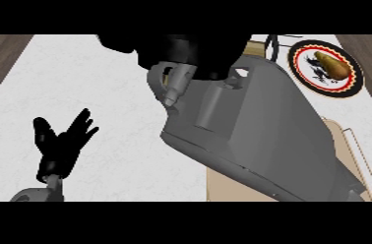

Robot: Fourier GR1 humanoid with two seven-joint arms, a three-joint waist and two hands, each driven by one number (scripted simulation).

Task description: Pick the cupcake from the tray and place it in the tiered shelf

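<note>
Black right robot hand [181, 51] raised close under the head view, bulk of it hiding its own fingers; cannot tell if it holds anything. Grey forearm [254, 135] runs down-right behind it, covering most of the tan tray [341, 139]. Cupcake not visible, possibly inside or under that hand. To its right, up by the far edge, a round plate [328, 68] with a brown item on it, maybe part of the tiered shelf. Left robot hand [64, 139] rests spread, low-left over the white desk [94, 80]. Right hand is nearer the shelf side.
</note>
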